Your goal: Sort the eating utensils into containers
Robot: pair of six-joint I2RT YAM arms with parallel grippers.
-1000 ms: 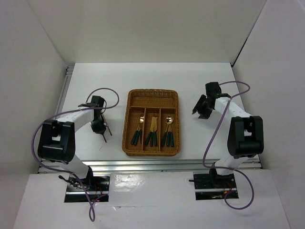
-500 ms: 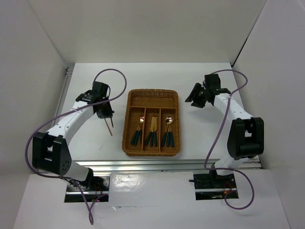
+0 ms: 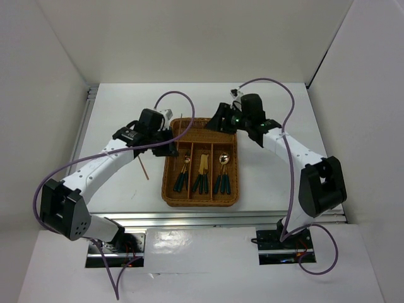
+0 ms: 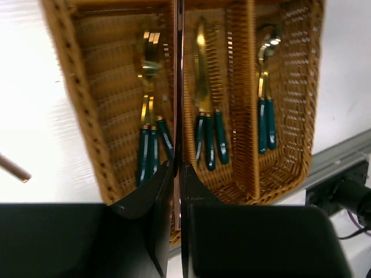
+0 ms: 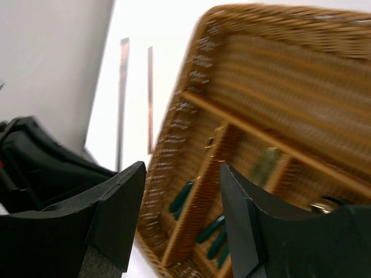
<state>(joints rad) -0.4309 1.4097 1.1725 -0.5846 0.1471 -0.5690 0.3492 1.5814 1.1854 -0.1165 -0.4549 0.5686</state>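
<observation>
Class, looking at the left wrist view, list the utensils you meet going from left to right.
Loose chopstick end on the table → forks → gripped chopstick → middle-slot cutlery → spoons.

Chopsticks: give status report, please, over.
Left tool shut on one chopstick, above tray. Right tool open, empty. Other chopstick on table, left of tray.

no writing, label, brand, number or sign can be read in any of the three views.
</observation>
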